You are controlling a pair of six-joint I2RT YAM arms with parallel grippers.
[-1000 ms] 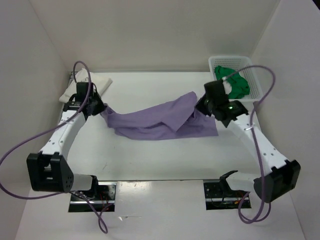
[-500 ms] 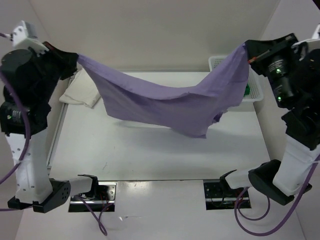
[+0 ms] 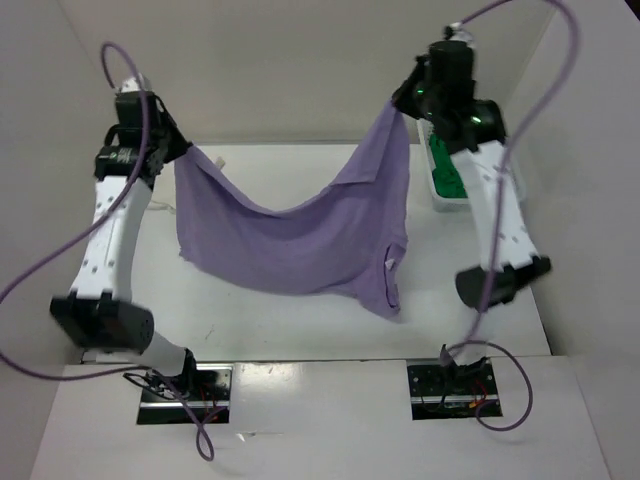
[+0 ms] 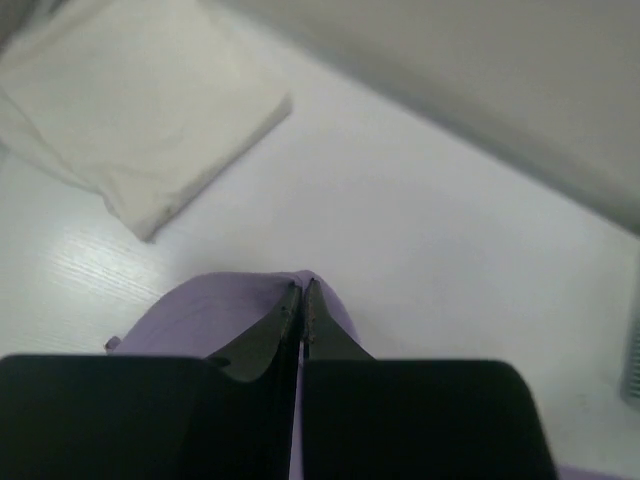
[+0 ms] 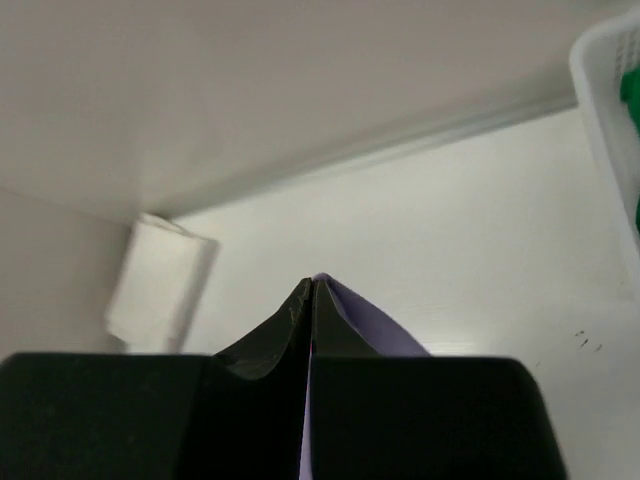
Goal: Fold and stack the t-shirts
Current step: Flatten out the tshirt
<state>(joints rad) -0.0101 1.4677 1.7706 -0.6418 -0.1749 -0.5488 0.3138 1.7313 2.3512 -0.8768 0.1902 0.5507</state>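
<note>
The lilac-purple t-shirt hangs spread in the air between both raised arms, sagging in the middle, its lower right corner drooping toward the table. My left gripper is shut on its left top corner. My right gripper is shut on its right top corner. A folded white t-shirt lies on the table at the back left, also seen as a white t-shirt in the right wrist view. The green t-shirt sits in the basket, mostly hidden by the right arm.
The white lattice basket stands at the back right beside the wall, its rim showing in the right wrist view. Walls close in the table on the left, back and right. Both arm bases sit at the near edge.
Both arms came up off the table, lifting the purple shirt and stretching it out. Since half a second ago they have moved inward and lowered, and the shirt hangs deeper.
</note>
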